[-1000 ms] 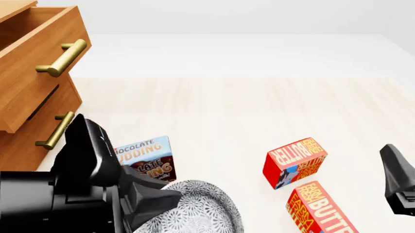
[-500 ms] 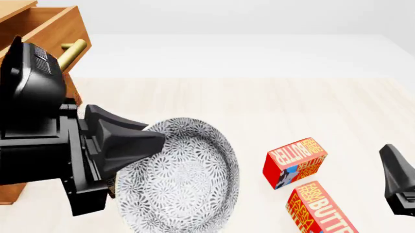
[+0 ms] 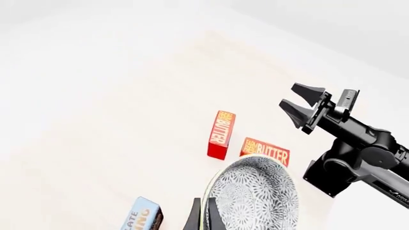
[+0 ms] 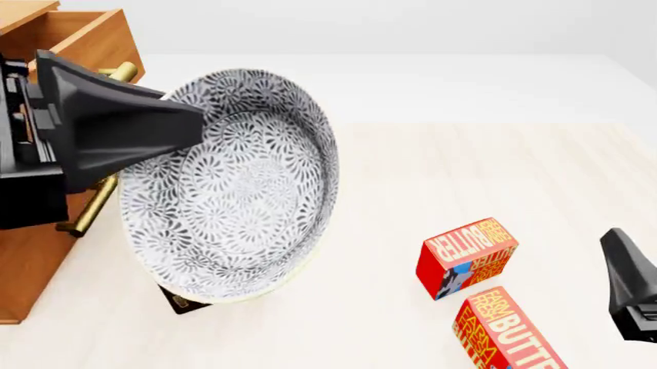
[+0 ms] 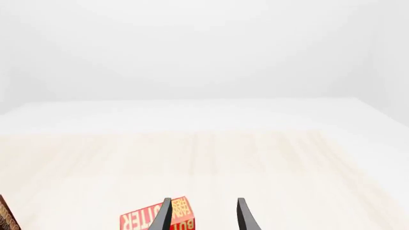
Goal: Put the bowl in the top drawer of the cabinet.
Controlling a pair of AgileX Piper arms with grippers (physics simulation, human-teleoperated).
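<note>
Bowl (image 4: 231, 188) is pinched by its rim in the left gripper (image 4: 190, 123) — fingers clamped on the edge, one inside and one outside, so it hangs tilted steeply with the patterned inside facing the camera. A rim grip is likely the only option: it's too wide to span. The left wrist view shows the same pinch, with the bowl's inside facing the camera.

It's held up off the table (image 4: 462, 169), just beside the cabinet (image 4: 31, 254) at about the level of the top drawer (image 4: 88, 38), which stands pulled out — looks like mid-carry toward the opening.

Right gripper (image 5: 202, 215) is parked low on its own side with jaws apart, holding nothing, beside a butter box (image 5: 160, 219). Two butter boxes (image 4: 467, 257) sit well clear of the carry path.
</note>
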